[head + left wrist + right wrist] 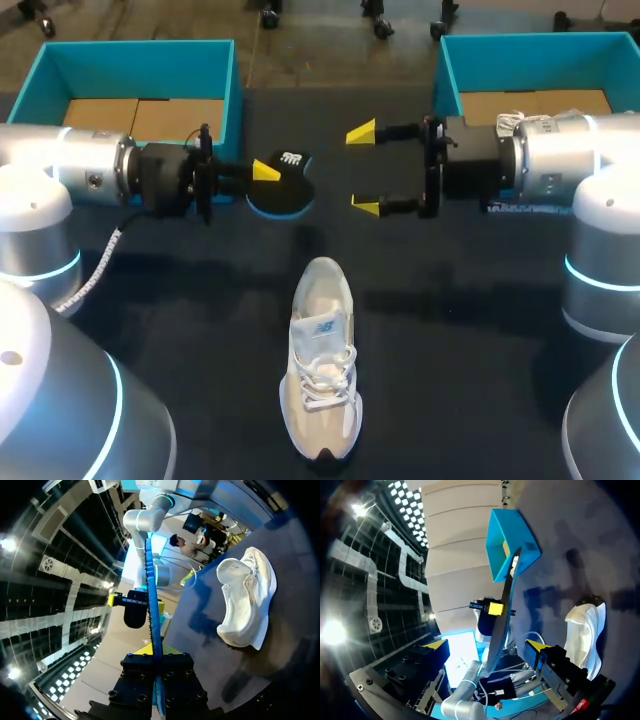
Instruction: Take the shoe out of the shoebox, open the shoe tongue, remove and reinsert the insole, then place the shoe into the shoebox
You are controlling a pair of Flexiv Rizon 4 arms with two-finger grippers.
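Left gripper [262,178] pinches the insole [287,186] (black face up, blue beneath) above the table [450,330]. Right gripper [364,170] faces it, fingers spread wide, touching nothing. The shoe [322,370] sits upright mid-table, well apart from the left box [140,58] and right box [540,46].

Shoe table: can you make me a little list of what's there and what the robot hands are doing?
shoe: white, standing on the dark table, in the middle, not in a box
insole: dark on top, blue underneath, out of the shoe
left gripper: shut on the insole
right gripper: open, facing the insole, not touching it
left shoebox: teal, at the back
right shoebox: teal, at the back
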